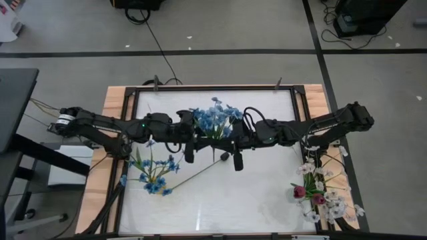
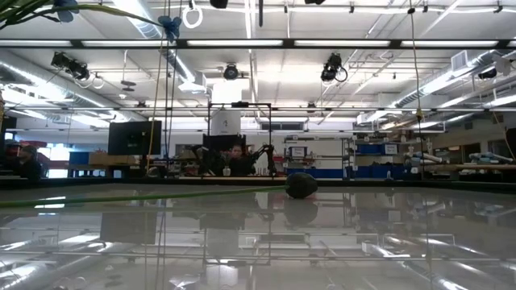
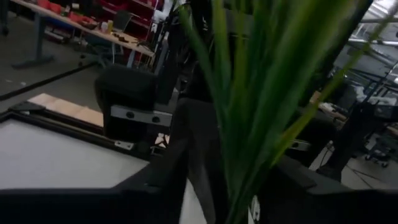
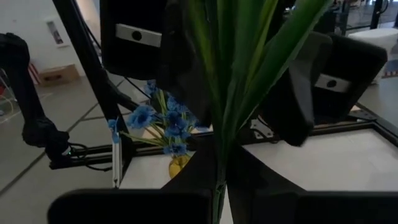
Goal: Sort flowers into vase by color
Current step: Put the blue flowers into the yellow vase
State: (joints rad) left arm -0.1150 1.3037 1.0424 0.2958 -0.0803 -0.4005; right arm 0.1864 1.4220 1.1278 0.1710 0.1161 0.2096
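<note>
Two blue flower bunches (image 1: 215, 120), one dark bud (image 1: 225, 157) lying on tabletop (image 1: 253, 193). Right pincer (image 4: 219, 186) clenched on green stems (image 4: 233, 74); left pincer (image 1: 193, 130) state unclear.

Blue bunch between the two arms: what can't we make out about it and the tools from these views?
- Blue bunch, high view: both arms cover its stems, so which tool grips it is unclear.
- Left tool, left wrist view: green leaves fill part of the frame and partly hide the fingers.
- Right tool, right wrist view: leaves screen the tips; contact is hidden.
- Low view: the bunch is cut off by the top edge; only the dark bud is visible on the table.
</note>
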